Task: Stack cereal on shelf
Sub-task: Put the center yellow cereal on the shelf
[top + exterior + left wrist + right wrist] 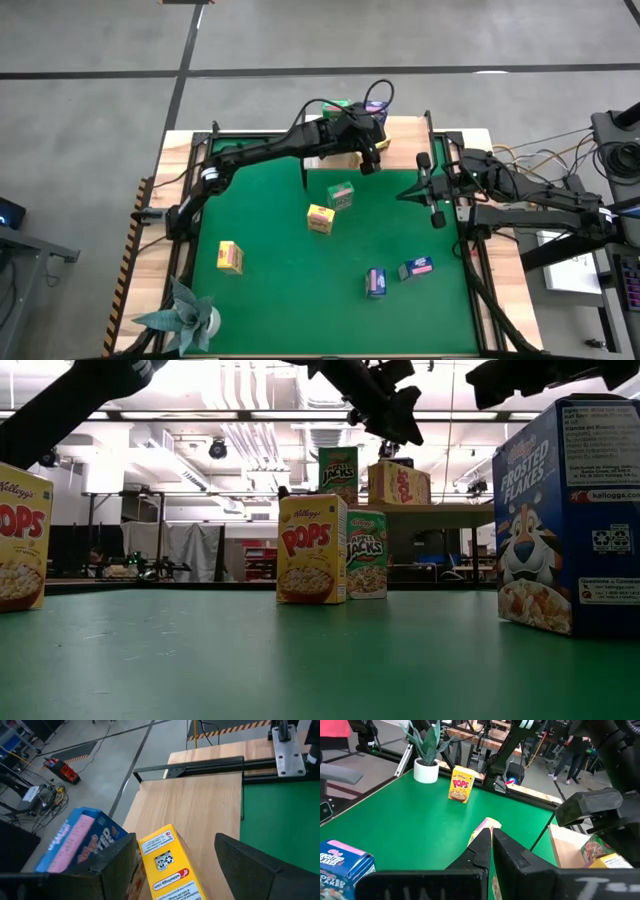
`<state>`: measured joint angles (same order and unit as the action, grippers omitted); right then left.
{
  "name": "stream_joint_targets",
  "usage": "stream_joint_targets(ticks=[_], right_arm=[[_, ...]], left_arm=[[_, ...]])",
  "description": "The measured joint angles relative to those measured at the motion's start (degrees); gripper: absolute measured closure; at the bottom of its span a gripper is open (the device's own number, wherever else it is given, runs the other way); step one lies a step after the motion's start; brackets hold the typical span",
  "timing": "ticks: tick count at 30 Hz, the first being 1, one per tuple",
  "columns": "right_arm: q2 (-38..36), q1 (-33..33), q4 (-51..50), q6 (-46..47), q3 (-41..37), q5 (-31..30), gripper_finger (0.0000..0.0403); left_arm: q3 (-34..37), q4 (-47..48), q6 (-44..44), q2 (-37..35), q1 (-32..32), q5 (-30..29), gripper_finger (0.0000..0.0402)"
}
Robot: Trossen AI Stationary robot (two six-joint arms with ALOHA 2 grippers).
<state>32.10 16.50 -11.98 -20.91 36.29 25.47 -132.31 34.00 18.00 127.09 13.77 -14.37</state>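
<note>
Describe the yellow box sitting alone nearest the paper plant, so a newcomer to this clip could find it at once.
Start from the green mat in the overhead view and find the teal paper plant at its near-left corner. Just beyond the plant sits a yellow Pops box, alone. The other yellow box on the mat stands mid-mat beside a green box.

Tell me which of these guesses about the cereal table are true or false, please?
1. Cereal boxes already sit on the shelf. True.
2. The left gripper is over the shelf with a yellow box between its open fingers. True.
3. The right gripper holds a blue box. False: it is shut on nothing.
4. The mat is red. False: green.
5. The paper plant stands on the shelf. False: at the mat's corner.
</note>
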Motion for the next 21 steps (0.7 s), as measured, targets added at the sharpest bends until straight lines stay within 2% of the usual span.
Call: stream_joint_targets(ticks=[7, 10, 16, 21], right_arm=[[0.0, 0.01, 0.32, -0.02, 0.0, 0.0, 0.0394], [0.41, 0.01, 0.43, 0.48, 0.0, -0.29, 0.0394], [3.92, 0.05, 1.63, 6.51, 0.0, -12.59, 0.0394], [8.92, 0.03, 2.35, 6.93, 0.21, -15.06, 0.0394]], left_arm=[[-0.02, 1.6, 0.96, -2.79, -0.44, 0.37, 0.0148], [-0.02, 4.72, 0.83, -5.05, -1.34, 3.95, 0.0148], [1.41, 11.46, 0.61, -10.05, -4.38, 4.96, 0.0152], [10.93, 10.34, -0.51, -17.37, -5.91, 4.9, 0.0157]])
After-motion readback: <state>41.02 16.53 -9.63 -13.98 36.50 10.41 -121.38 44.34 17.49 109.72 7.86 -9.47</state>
